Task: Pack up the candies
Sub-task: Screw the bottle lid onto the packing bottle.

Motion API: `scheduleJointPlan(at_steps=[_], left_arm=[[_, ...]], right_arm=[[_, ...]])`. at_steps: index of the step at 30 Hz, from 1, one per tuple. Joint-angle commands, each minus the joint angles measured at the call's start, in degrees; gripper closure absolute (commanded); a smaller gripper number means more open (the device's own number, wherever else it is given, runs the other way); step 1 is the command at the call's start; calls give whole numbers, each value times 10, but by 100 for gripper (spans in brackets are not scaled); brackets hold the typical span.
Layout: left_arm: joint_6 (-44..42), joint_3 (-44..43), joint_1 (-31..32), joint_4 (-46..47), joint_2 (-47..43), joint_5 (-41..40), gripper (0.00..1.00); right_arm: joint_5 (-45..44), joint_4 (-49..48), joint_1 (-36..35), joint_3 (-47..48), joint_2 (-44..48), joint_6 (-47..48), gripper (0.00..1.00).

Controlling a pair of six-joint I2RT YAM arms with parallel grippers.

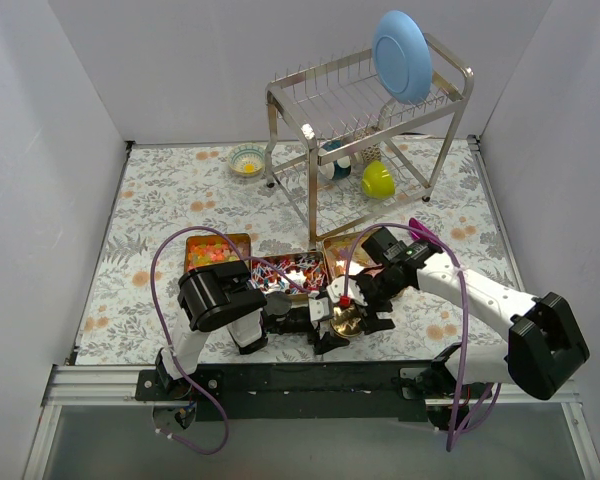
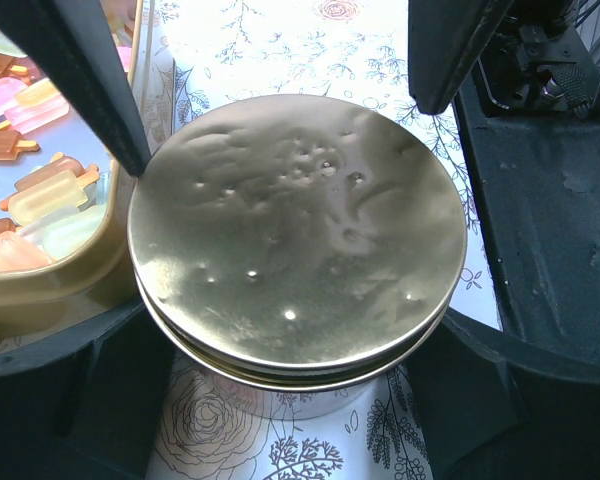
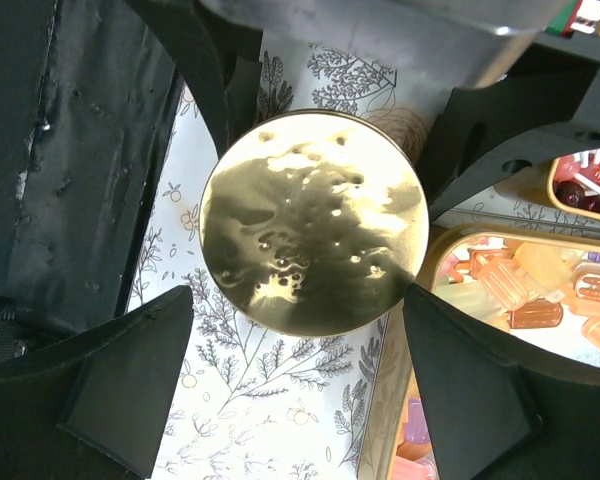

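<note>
A round gold tin (image 1: 345, 321) with its lid (image 2: 295, 225) on stands on the flowered cloth in front of three gold trays of candies. The left tray (image 1: 217, 251) holds orange gummy pieces. The middle tray (image 1: 285, 270) holds red-blue-white wrapped ones. The right tray (image 1: 347, 256) holds translucent yellow-pink ones (image 3: 540, 280), also in the left wrist view (image 2: 30, 205). My left gripper (image 1: 335, 326) hugs the tin's body from both sides (image 2: 295, 395). My right gripper (image 1: 360, 303) is spread wide over the lid (image 3: 315, 220), with fingertips (image 3: 175, 330) by its rim.
A metal dish rack (image 1: 370, 110) stands at the back with a blue plate (image 1: 402, 55) on top and a yellow-green cup (image 1: 377, 180) under it. A small bowl (image 1: 246, 160) sits to its left. The black base rail (image 1: 310, 380) runs along the near edge.
</note>
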State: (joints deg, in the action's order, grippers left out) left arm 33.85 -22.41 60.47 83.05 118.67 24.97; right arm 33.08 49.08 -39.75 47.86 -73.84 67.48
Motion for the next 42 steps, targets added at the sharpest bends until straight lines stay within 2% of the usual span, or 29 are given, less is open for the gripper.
scheduleJointPlan(at_steps=[1, 18, 27, 31, 37, 38, 40, 41, 42], left_arm=[[71, 35, -26, 121, 88, -77, 100], [77, 33, -26, 116, 89, -74, 100], [78, 34, -25, 113, 88, -63, 100], [66, 40, -24, 116, 82, -14, 100], [20, 55, 28, 116, 61, 18, 100], [25, 52, 30, 92, 57, 28, 88], [41, 47, 30, 74, 49, 18, 54], [44, 48, 30, 75, 43, 11, 2], [46, 51, 31, 73, 39, -1, 2]], right_arm=[[18, 154, -9, -27, 5, -10, 9], [16, 196, -9, -20, 15, 15, 11], [24, 193, -10, 1, 19, -2, 11], [6, 182, 17, 24, 26, -26, 14], [14, 181, 25, 66, 11, -45, 13], [13, 181, 26, 76, 9, -46, 13], [6, 175, 25, 86, 4, -48, 13], [2, 175, 25, 96, 1, -48, 12], [1, 175, 25, 101, -2, -48, 12]])
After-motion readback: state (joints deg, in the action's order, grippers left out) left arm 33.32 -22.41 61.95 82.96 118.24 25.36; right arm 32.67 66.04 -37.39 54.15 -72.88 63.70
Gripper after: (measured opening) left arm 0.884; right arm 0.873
